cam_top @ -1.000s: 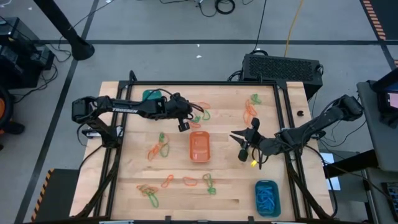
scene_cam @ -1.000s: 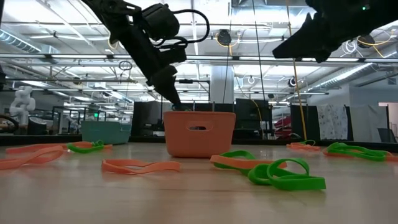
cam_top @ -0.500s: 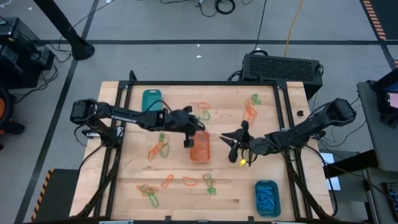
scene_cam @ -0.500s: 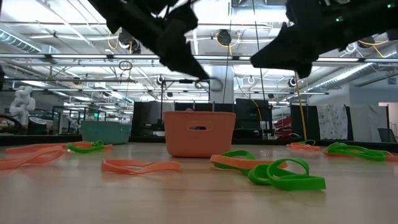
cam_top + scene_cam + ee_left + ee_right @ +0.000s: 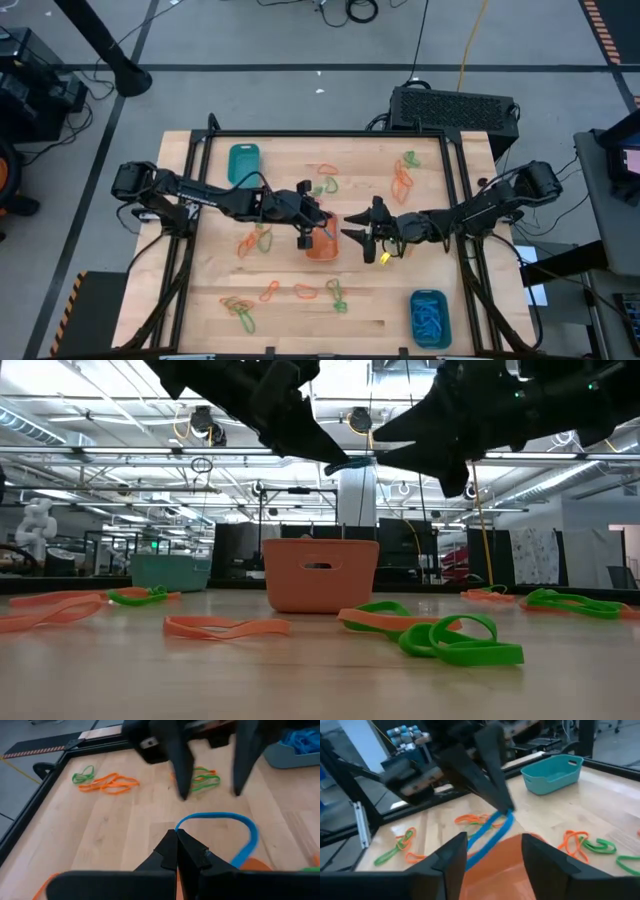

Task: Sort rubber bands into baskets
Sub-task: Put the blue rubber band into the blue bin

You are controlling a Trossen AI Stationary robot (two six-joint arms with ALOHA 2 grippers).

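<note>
From above, the left gripper and right gripper meet over the orange basket at mid-table. The left wrist view shows its fingers pinching a blue rubber band. The right wrist view shows its fingers spread, the band hanging beyond them.

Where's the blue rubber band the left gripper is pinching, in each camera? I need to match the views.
High view: blue rubber band at picture centre, over the orange basket.
Low view: top centre, a small piece at the left gripper tip.
Left wrist view: centre, looping from the shut fingertips.
Right wrist view: centre, hanging toward the open right gripper.
Shared landmark: the orange basket.
</note>
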